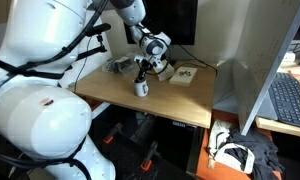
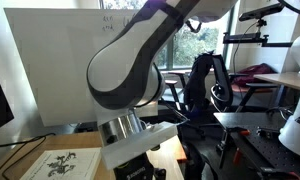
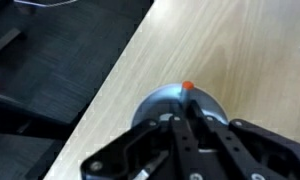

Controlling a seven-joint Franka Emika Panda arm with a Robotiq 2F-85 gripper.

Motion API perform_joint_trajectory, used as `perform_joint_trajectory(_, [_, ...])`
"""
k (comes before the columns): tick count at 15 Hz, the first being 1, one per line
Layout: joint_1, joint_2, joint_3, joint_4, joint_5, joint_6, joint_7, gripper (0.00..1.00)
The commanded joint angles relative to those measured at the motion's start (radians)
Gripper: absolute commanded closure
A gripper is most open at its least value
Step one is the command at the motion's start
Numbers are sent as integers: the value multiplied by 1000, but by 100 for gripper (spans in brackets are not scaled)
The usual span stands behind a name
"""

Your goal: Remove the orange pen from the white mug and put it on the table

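Wrist view: orange pen (image 3: 189, 86) inside white mug (image 3: 156, 104) (fingers (image 3: 195, 140) over it).

No text, label, brand or number is legible in any view. Faint handwritten marks run along the top of a whiteboard (image 2: 110, 22) in an exterior view, too small to make out. A printed sheet (image 2: 65, 162) carries a plant drawing with fine print beside it, also unreadable. In an exterior view, what looks like the same sheet (image 1: 183, 75) lies near the far edge of the table (image 1: 180, 108). The keys of a keyboard (image 1: 290, 100) show no characters that can be read.
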Motion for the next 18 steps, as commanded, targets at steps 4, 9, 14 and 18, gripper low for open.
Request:
perform_joint_trajectory(4, [-64, -137, 27, -82, 122, -108, -154, 97])
perform_joint_trajectory(9, [-52, -339, -15, -230, 149, -112, -216, 97])
perform_joint_trajectory(14, [-31, -475, -62, -334, 39, -54, -61, 97])
perform_joint_trajectory(18, [-34, -420, -93, -321, -105, 63, 101, 97])
